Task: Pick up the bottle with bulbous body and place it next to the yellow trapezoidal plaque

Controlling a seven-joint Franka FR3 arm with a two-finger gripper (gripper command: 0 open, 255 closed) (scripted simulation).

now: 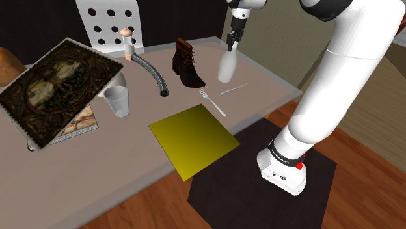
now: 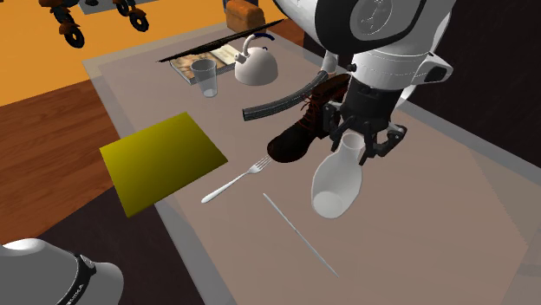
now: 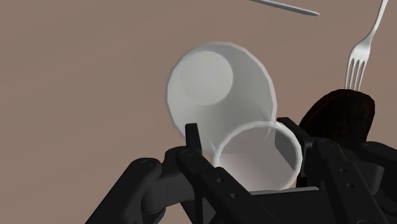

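**A:** Where is the white bulbous bottle (image 2: 336, 180)?

**B:** It stands upright on the desk, neck up, in the claw (image 2: 361, 143), which is clamped on its narrow neck. That is likely the only part slim enough to pinch. It is just beside the brown boot (image 2: 299, 132) and well apart from the yellow plaque (image 1: 193, 140).

**A:** Is it off the desk (image 1: 97, 175)?

**B:** No. The second exterior view shows it still standing there, and so does the shoulder view. The wrist view adds the bottle's open mouth between the fingers, with the fork (image 3: 362, 51) lying near.

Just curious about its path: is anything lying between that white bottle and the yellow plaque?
A flat silver fork lies between the white bulbous bottle, clasped by the tool, and the yellow trapezoidal plaque.
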